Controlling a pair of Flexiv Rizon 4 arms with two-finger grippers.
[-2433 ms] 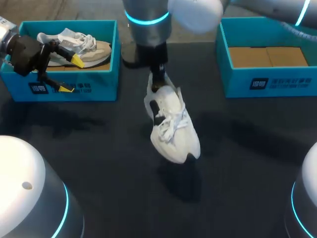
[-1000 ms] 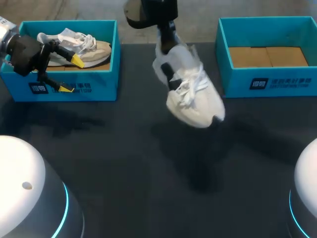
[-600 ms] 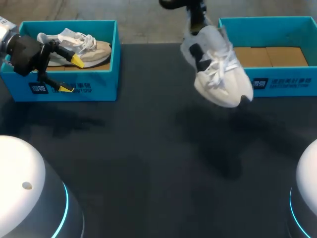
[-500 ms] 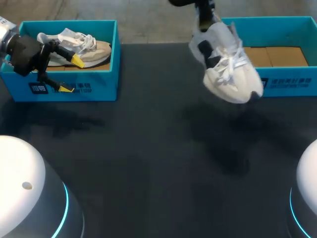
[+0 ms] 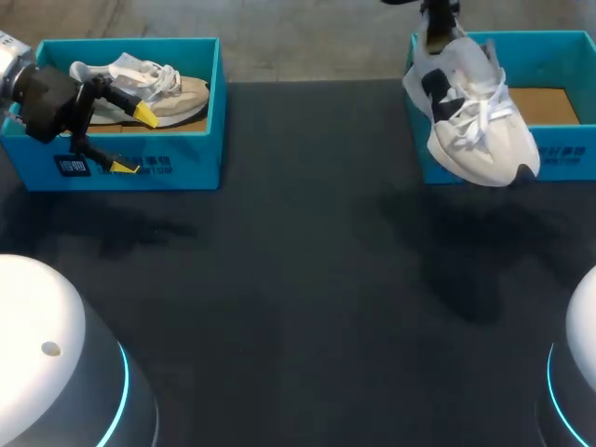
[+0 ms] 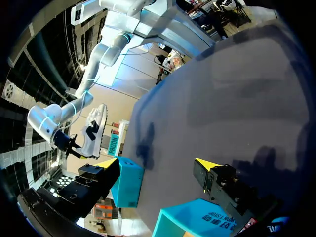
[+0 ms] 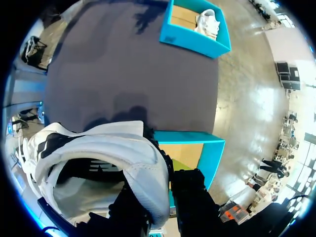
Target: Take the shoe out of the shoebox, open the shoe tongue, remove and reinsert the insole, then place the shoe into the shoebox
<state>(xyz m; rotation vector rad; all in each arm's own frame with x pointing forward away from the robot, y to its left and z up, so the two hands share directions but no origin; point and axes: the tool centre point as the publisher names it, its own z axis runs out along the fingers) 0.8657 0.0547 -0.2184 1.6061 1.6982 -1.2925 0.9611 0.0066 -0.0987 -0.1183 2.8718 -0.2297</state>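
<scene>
The shoe [image 5: 473, 121] has travelled from mid-table to the right box [image 5: 568, 154], carried by the right gripper [image 7: 165, 190]. It now hangs toe-down below that gripper, off the table [image 5: 279, 279], at the box's near left corner. The fingers are clamped on the heel collar, one inside and one outside. The left gripper [image 5: 133, 141] has not moved; it sits spread apart at the left box [image 5: 186, 154], one tip above its near wall and one in front. Two boxes and two shoes: the second shoe [image 5: 163, 88] lies in the left box.
</scene>
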